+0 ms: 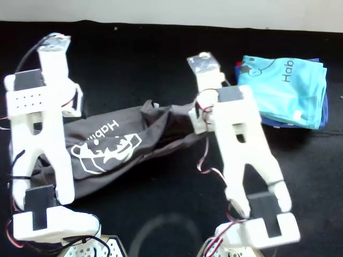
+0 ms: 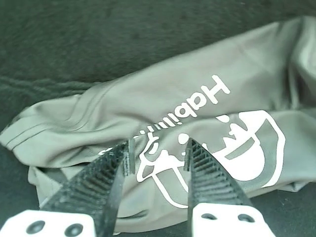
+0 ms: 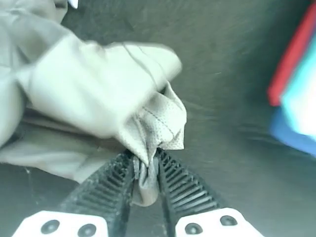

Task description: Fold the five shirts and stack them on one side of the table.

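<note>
A dark grey shirt (image 1: pixel 112 147) with a white print lies partly folded across the middle of the black table. In the left wrist view my left gripper (image 2: pixel 158 153) hangs open just above the shirt (image 2: pixel 197 98), over its white print, with nothing between the fingers. My right gripper (image 3: pixel 146 165) is shut on a bunched edge of the grey shirt (image 3: pixel 94 89), at the shirt's right end in the high view (image 1: pixel 195 115). A stack of folded shirts (image 1: pixel 286 88), cyan on top with blue and red beneath, sits at the back right.
The folded stack's red and blue edges (image 3: pixel 291 84) lie close beside my right gripper. Black cloth (image 1: pixel 134 53) covers the table to the back and front of the shirt. Both arm bases stand at the near edge.
</note>
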